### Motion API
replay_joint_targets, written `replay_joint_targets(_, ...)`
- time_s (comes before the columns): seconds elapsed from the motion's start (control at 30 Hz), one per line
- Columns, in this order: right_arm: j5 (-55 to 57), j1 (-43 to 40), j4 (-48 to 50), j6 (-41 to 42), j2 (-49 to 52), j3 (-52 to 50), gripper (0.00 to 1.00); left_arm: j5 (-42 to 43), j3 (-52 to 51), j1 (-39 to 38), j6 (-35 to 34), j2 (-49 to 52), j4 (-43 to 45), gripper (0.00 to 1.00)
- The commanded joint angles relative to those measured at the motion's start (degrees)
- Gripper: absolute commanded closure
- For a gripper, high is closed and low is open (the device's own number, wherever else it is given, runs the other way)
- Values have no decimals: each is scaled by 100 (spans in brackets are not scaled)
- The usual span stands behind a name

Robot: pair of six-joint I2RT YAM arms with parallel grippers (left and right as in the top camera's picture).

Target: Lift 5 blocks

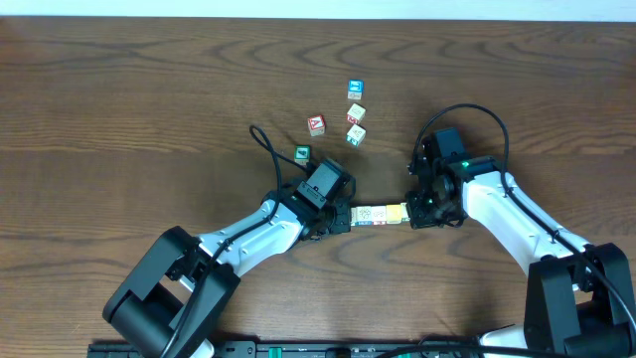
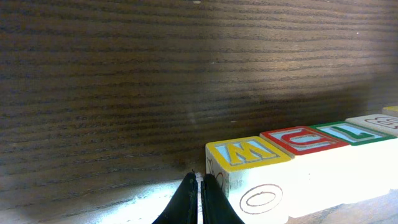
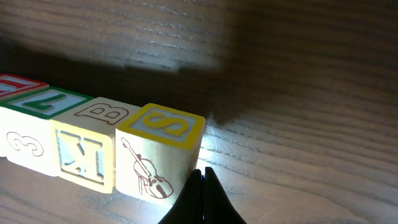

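Blocks [image 1: 378, 214] are lined up five in a tight row, end to end, sitting a bit below the middle of the bench [image 1: 119, 89], right between the two arms. From the left wrist cam the near one is a yellow-edged W block [image 2: 249, 152], then a red-edged U block [image 2: 303, 138], then a green-edged block [image 2: 348, 132]. The far two mostly run out of frame. The right wrist cam shows the other end: a yellow-edged S block [image 3: 165, 124] with a little violin on its side, and a cream B block [image 3: 102, 112] next to it.

Left claw [image 1: 343, 219] is pinched fully closed with nothing between its fingers, the tips right up against the W end of the row. Right claw [image 1: 409, 212] is the same deal, closed tight and empty, tips at the S end. So the row is basically sandwiched lengthwise between the two. Can't tell whether it's resting on the wood or slightly off it.

Further back there's a loose bunch well apart from the row: a red cube [image 1: 316, 124], a green cube [image 1: 301, 154], a blue cube [image 1: 354, 89] and two cream cubes [image 1: 356, 113].
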Motion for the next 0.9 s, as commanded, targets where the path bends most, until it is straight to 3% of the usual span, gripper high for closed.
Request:
replay_joint_targets(0.0, -1508, 387, 168, 4, 55, -55, 99, 973, 461, -391, 31, 122, 310, 93)
replay_joint_targets(0.5, -1117, 387, 671, 7, 55, -562, 99, 859, 461, -420, 59, 356, 271, 93)
replay_joint_targets(0.7, -769, 385, 658, 24, 55, -562, 97, 387, 461, -420, 57, 356, -90, 93)
replay_joint_targets(0.87, -389, 382, 667, 581, 55, -562, 93, 192, 461, -420, 57, 356, -275, 92)
